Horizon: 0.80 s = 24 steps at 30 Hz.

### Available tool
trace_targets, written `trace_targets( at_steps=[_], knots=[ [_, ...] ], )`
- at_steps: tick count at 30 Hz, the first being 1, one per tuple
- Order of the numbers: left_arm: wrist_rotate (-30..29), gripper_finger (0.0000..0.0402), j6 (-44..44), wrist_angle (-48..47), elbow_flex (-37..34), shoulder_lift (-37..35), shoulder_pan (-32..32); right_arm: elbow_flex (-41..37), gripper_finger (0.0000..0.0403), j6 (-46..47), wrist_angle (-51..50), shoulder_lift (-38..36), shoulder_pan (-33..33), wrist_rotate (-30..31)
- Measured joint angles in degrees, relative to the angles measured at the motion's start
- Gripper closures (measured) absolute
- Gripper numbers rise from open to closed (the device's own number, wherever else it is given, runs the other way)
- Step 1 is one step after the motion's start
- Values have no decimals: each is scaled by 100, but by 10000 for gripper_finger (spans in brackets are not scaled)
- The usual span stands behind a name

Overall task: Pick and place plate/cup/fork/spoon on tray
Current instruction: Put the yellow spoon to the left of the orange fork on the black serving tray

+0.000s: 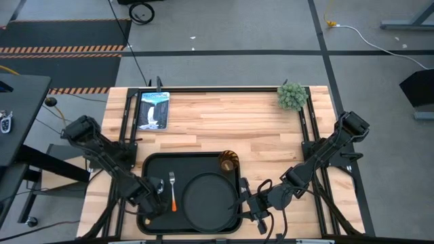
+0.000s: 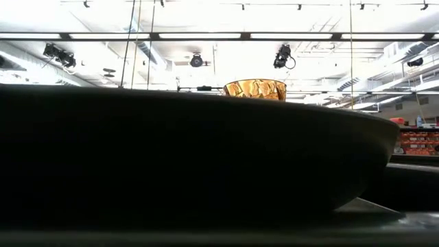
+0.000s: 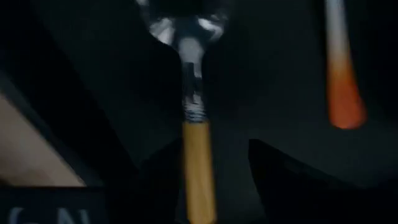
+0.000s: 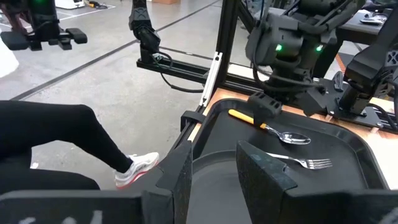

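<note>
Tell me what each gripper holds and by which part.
The left gripper holds nothing; its open fingers are over the spoon's yellow-orange handle, bowl resting on the tray. The right gripper holds nothing; its fingers straddle the plate's rim.

Even overhead light fills the high view, shadows soft. In the low view, ceiling strip lights (image 2: 206, 36) glare across the top, leaving the plate (image 2: 206, 151) a black silhouette. The left wrist view is dim, the spoon (image 3: 194, 124) blurred.

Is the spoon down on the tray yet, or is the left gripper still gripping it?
Down on the tray: the spoon lies flat beside the fork. The left gripper sits over its yellow handle; the fingers are open, not gripping it.
</note>
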Motion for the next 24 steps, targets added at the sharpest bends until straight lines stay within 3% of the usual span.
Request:
trace_targets(
  at_steps=[4,13,24],
  knots=[
    [52,221,193,-545,283,301,52,0,273,0,-4,0,0,0],
    [134,249,-56,-412,376,760,56,0,273,0,-3,0,0,-1],
    [229,347,-590,-325,365,779,228,0,273,0,0,0,11,-1]
  ],
)
